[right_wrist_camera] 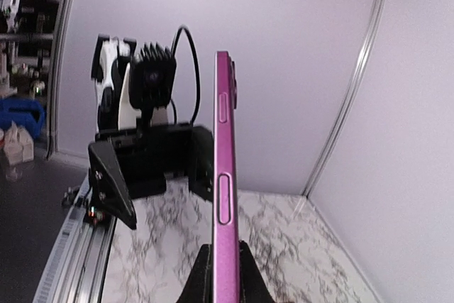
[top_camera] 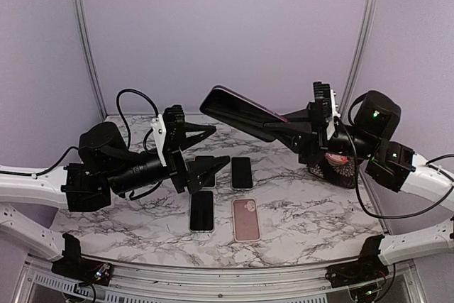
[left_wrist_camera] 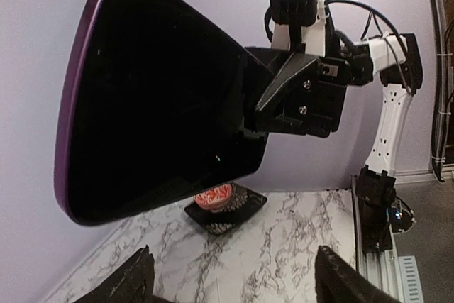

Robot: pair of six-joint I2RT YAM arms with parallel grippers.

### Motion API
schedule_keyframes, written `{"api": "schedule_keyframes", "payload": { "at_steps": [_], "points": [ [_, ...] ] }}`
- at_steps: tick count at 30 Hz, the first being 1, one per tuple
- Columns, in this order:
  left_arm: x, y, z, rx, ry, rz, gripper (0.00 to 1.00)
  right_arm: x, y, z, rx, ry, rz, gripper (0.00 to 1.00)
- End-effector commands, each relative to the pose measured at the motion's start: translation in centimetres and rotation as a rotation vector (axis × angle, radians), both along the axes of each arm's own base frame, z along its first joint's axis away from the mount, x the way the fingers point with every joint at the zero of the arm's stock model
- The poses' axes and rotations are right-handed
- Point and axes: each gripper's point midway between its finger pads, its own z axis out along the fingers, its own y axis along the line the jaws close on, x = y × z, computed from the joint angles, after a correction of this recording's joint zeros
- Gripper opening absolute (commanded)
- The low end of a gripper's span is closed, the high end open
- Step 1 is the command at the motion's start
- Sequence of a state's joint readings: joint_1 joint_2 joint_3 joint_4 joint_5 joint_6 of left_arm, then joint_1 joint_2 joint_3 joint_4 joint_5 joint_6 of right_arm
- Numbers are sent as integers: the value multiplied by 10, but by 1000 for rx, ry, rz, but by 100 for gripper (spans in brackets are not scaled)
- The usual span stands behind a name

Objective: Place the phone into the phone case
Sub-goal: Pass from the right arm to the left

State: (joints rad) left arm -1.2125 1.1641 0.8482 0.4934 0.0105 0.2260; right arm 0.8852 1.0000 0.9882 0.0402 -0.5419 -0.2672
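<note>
purple-edged black phone (top_camera: pixel 237 110) aloft in right gripper (top_camera: pixel 277 124)

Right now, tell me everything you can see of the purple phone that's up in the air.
The purple phone is a slim slab with a glossy black screen, unlit, and a metallic-looking purple rim carrying two long side buttons. It hangs tilted above the marble table, one end clamped by the right tool, the rest jutting free. Nothing else touches it.
</note>
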Motion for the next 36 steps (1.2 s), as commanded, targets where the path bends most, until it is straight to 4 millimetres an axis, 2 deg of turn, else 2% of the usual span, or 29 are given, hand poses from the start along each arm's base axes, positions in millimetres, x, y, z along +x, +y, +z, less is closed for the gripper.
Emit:
{"api": "schedule_keyframes", "payload": {
  "at_steps": [1,3,5,8,9,11,12,13,16,21,25,26,29,30,34,35,36],
  "points": [
    [-16,9,94,-480,11,-135,73,-33,-34,89,534,-97,124,0],
    [-23,-5,102,-503,33,-217,79,-39,-32,86,552,-105,175,0],
    [-21,-16,107,-517,65,-240,80,-45,-26,85,535,-105,222,0],
    [-19,-19,115,-571,87,-253,77,-49,-25,80,539,-102,252,0],
    [-17,-17,118,-593,89,-247,70,-50,-26,79,543,-103,259,0],
    [-14,-12,121,-633,95,-230,39,-51,-26,79,546,-100,271,0],
    [-14,-11,120,-639,91,-227,30,-50,-24,79,540,-94,270,0],
    [-14,-11,119,-639,89,-226,28,-48,-22,77,531,-85,267,0],
    [-23,-14,119,-622,68,-280,37,-44,-18,70,508,-64,256,0],
    [-30,-21,124,-615,50,-332,40,-45,-14,66,498,-47,277,0],
    [-42,-34,122,-585,45,-428,49,-43,-13,64,495,-43,275,0],
    [-42,-36,122,-584,50,-435,45,-44,-12,64,490,-43,279,0],
    [-38,-38,125,-599,75,-425,5,-44,-10,62,471,-45,282,0],
    [-38,-39,126,-602,76,-427,0,-44,-10,60,468,-44,279,0],
    [-38,-37,123,-600,95,-427,0,-43,-9,55,433,-49,265,0],
    [-35,-36,121,-599,108,-406,0,-43,-7,53,401,-53,256,9],
    [-30,-35,118,-590,125,-374,0,-38,-5,49,358,-39,226,33]
  ]
}}
